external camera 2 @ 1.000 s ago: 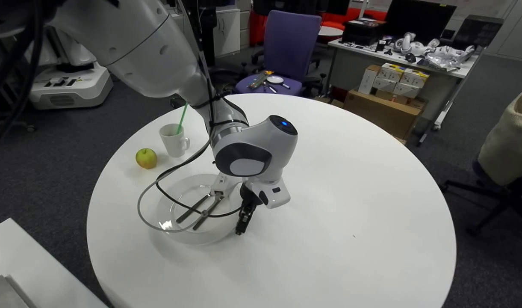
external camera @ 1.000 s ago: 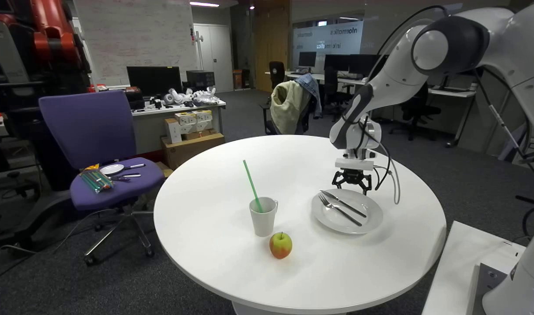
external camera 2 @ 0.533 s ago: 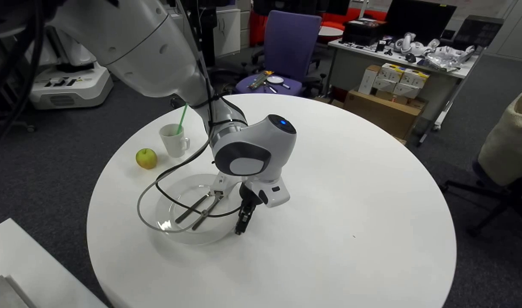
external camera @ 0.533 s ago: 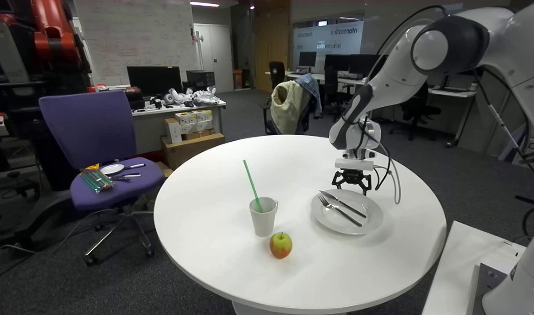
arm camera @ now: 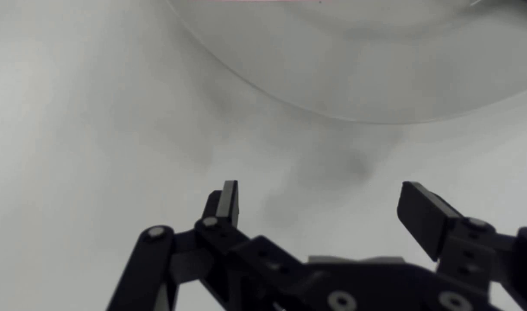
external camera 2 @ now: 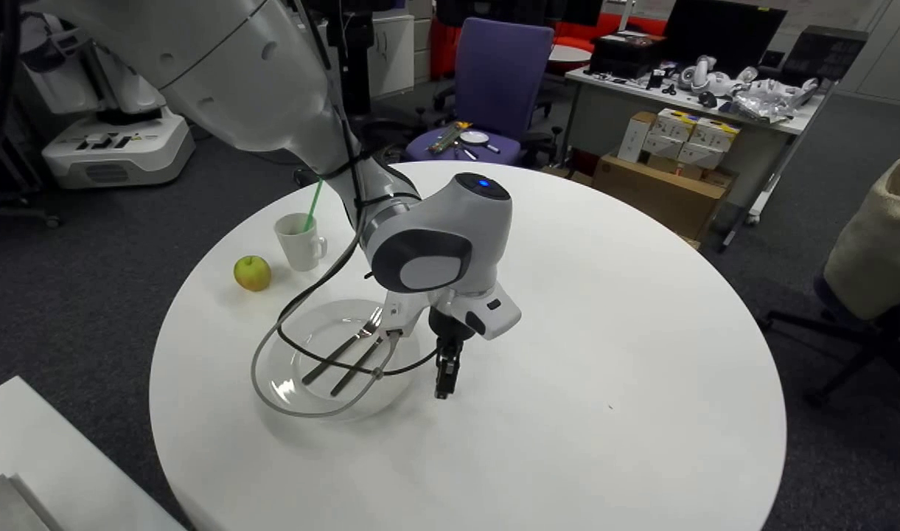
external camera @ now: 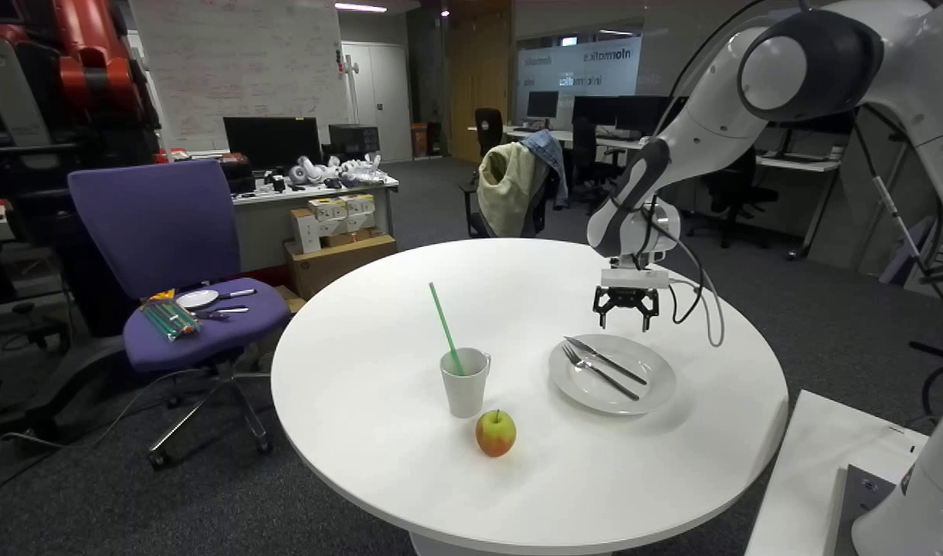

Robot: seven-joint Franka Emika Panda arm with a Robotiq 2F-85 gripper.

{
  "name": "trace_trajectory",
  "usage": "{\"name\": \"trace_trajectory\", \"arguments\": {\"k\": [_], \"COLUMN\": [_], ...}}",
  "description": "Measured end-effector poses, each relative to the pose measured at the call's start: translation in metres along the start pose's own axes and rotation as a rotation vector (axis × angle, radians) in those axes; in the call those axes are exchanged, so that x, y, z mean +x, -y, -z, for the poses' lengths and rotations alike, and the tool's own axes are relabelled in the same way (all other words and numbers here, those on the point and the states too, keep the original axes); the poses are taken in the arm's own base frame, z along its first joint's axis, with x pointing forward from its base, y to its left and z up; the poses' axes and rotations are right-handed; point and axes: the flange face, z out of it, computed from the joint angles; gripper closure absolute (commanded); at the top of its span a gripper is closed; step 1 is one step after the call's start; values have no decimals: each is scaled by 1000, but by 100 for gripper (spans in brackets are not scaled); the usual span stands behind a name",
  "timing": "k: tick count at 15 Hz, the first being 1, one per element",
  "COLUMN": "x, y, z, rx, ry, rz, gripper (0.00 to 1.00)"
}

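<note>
Hovering, jaws spread, the gripper [arm camera: 321, 198] has a plate [arm camera: 354, 77] (cutlery [external camera: 614, 381] aboard) at twelve o'clock in the wrist view.

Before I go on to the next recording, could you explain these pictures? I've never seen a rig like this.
The machine is a white robot arm ending in a black, two-fingered gripper. Two views are taken from outside it, from different places; the wrist view looks down past the gripper at the edge of a plate. The plate stands on a round white table, with a fork and a knife lying side by side on it. Nearby on the table are a mug, with a green straw leaning in it, and an apple. Nothing is held: the gripper hangs above the table beside the plate, its jaws wide apart with nothing between them.
</note>
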Motion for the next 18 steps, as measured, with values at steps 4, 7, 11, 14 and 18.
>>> {"name": "trace_trajectory", "arguments": {"k": [4, 7, 11, 14, 18], "x": [-17, -37, -67, -89, -108], "y": [5, -4, -20, -18, -9], "z": [22, 42, 69, 82, 81], "rx": [-4, -14, -22, -22, -49], "ry": [-55, -59, -56, -23, 36], "rz": [204, 368, 585, 742, 950], "gripper": [0, 0, 0, 0, 0]}}
